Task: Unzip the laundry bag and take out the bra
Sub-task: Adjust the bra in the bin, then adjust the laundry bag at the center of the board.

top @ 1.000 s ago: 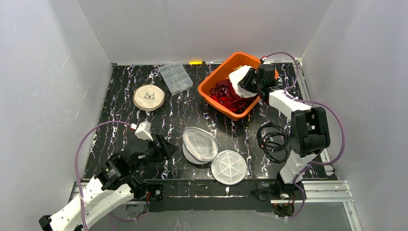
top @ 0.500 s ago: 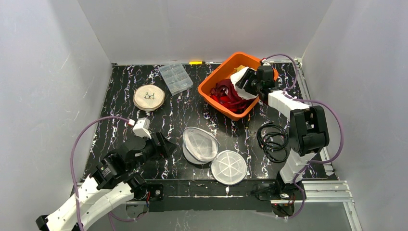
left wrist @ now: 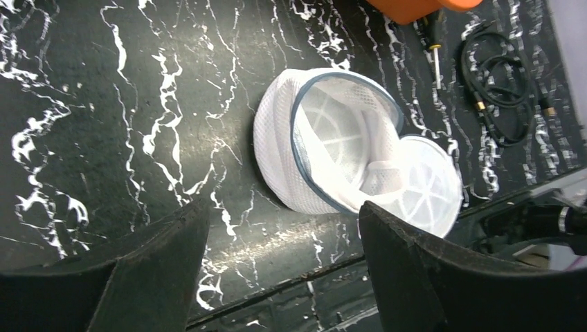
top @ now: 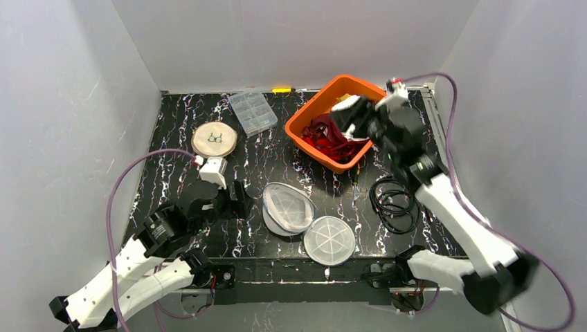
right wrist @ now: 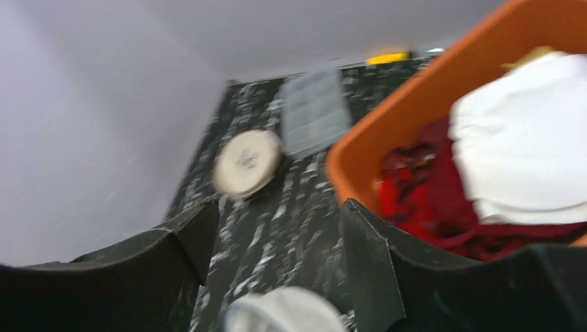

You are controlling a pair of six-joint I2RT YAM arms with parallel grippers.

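Your left gripper [left wrist: 282, 207] hovers well above the near part of the black marbled bench [top: 173, 159]. Its jaws stand wide apart and there is nothing between them. Just to the right of it lies the white mesh laundry bag [left wrist: 304, 173]. The bag is already unzipped, its dome is open, and its round lid [top: 329, 240] is folded out flat toward the near edge. You can see into the bag from the left wrist view, and only white mesh shows there. Your right gripper [right wrist: 277, 207] is in the air over the right part of the orange bin [top: 309, 107] at the far side of the bench. Its jaws are also wide and it holds nothing. The white bra [right wrist: 526, 159] lies inside this bin, on top of a heap of red cloth [top: 325, 138], and it is not between the fingers. A coil of black cable [top: 393, 200] lies on the bench between the bin and the near edge. At the far left you have a round wooden disc [top: 214, 140], and beside it a clear plastic box [top: 253, 112].
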